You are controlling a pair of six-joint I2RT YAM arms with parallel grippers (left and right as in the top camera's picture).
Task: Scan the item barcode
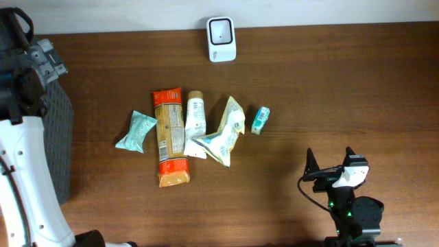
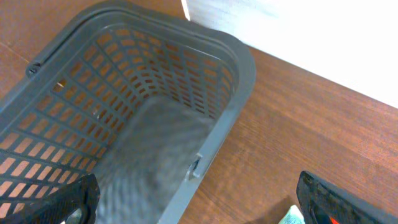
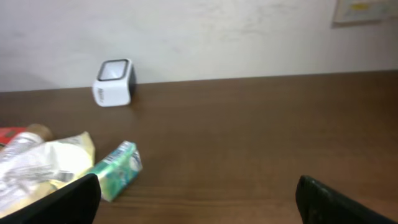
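The writing on the packs is too small to read. The worktop (image 1: 343, 82) is dark brown wood and the wall (image 3: 217, 31) is pale. In the middle lie a teal packet (image 1: 136, 131), an orange packet (image 1: 169, 137), a white tube (image 1: 195, 116), a yellow pouch (image 1: 225, 132) and a green box (image 1: 260, 119). The white scanner (image 1: 221, 39) sits at the back. A grey basket (image 2: 155, 93) is on the left. The left tool (image 2: 205, 199) and the right tool (image 3: 205, 199) are wide open and hold nothing.

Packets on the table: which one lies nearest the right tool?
The small green-and-white box at the right end of the row; the yellowish pouch and the rest lie farther from the right tool.
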